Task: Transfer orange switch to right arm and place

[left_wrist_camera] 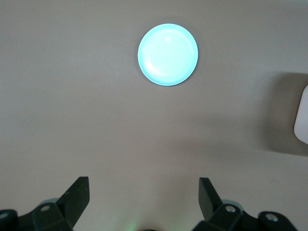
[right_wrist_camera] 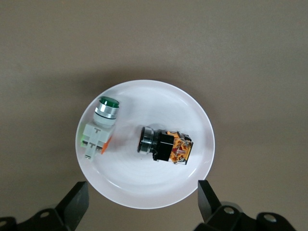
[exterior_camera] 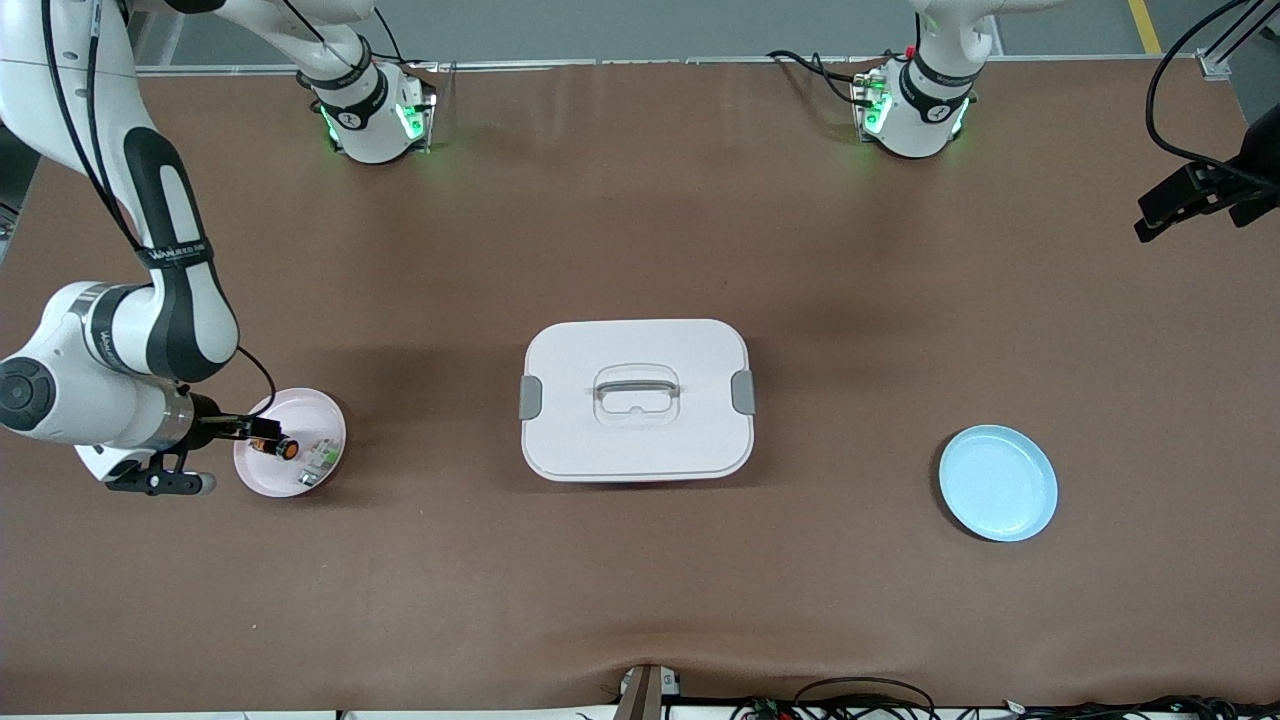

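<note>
Left gripper (left_wrist_camera: 143,202): at front view's right edge; only finger tips show at left wrist view's edge, body cut off.
Right gripper (right_wrist_camera: 143,204): in right wrist view, finger tips only, rest cut off.
White box (left_wrist_camera: 301,120): sliver at left wrist view's edge.
Orange switch (exterior_camera: 277,447) on pink plate (exterior_camera: 262,476): too small in front view to read markings; plate edge nearest right arm hidden by gripper.
Green-white part (exterior_camera: 319,457) beside orange switch: details unreadable in front view.
</note>
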`<state>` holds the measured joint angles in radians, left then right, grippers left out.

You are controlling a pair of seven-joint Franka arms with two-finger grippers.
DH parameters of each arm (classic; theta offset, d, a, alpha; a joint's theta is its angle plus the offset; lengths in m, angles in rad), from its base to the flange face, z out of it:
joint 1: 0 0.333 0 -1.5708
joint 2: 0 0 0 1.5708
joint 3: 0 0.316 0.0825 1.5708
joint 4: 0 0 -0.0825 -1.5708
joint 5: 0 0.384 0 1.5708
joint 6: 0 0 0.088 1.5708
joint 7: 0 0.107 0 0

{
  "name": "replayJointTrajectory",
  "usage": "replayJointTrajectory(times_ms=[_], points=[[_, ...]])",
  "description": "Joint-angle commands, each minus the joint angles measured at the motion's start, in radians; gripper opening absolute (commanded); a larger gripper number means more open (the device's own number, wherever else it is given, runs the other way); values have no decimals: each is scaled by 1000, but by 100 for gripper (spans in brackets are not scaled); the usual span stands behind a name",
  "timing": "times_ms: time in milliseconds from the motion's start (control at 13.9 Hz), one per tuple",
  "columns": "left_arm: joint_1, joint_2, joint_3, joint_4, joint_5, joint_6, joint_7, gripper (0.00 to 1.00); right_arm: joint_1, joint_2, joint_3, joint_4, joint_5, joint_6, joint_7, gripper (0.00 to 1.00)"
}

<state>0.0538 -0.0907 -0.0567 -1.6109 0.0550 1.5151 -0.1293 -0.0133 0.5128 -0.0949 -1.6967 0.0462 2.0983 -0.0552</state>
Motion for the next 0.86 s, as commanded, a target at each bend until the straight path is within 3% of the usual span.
replayJointTrajectory(times_ms=[0, 288, 793], points=[[-2, -17, 0, -1, -11, -18, 8, 100, 10, -63, 1, -12, 1, -23, 28, 100], [1, -18, -20, -1, -11, -21, 8, 100, 30, -128, 1, 48, 0, -188, 26, 100], [-2, -26, -89, 3, -12, -32, 28, 100, 32, -290, -2, 31, -9, -313, 24, 100]])
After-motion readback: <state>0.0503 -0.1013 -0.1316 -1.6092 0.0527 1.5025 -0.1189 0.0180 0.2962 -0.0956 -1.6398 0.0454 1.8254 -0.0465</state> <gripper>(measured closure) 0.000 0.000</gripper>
